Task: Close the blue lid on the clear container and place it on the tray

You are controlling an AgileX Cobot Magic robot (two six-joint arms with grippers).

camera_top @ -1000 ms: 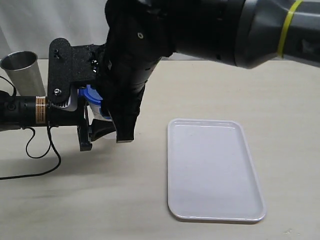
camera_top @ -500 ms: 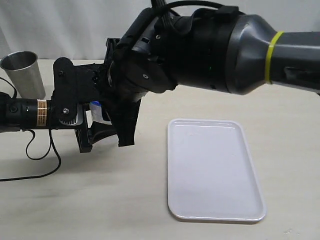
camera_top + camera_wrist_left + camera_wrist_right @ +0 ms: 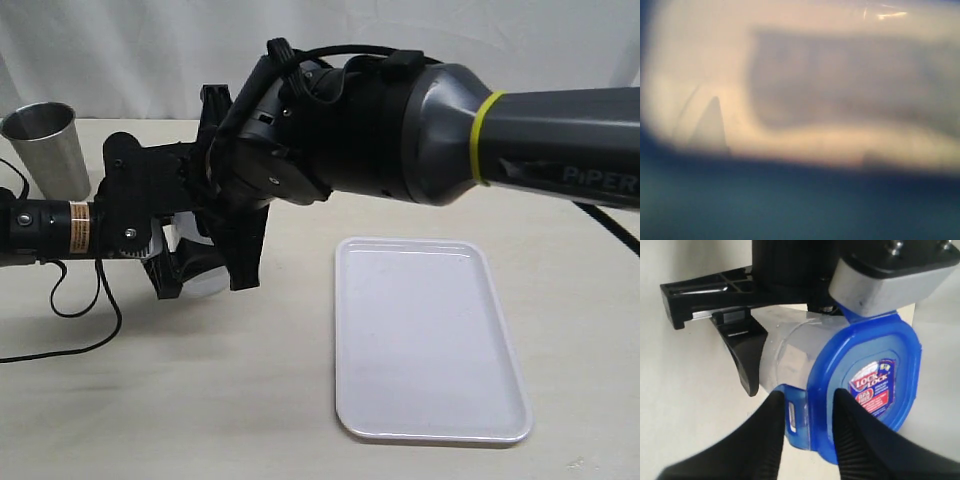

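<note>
The clear container (image 3: 785,355) is held off the table by my left gripper (image 3: 183,266), whose black fingers (image 3: 742,357) clamp its body. The blue lid (image 3: 865,375) with its red-blue sticker sits on the container's mouth. My right gripper (image 3: 809,397) reaches across from the right. Its two fingers straddle one snap flap (image 3: 796,417) and the lid's rim, with a narrow gap between them. In the exterior view the right arm (image 3: 330,130) hides the lid and most of the container (image 3: 192,250). The left wrist view is only a blur of pale plastic and blue. The white tray (image 3: 430,340) lies empty to the right.
A steel cup (image 3: 45,150) stands at the back left, behind the left arm (image 3: 50,230). A black cable (image 3: 80,310) loops on the table beneath that arm.
The right arm has turned and sunk lower over the container, and its jaws have narrowed around the lid's flap. The blue lid, seen earlier in the exterior view, is now covered. The left gripper has sunk a little and turned slightly.
</note>
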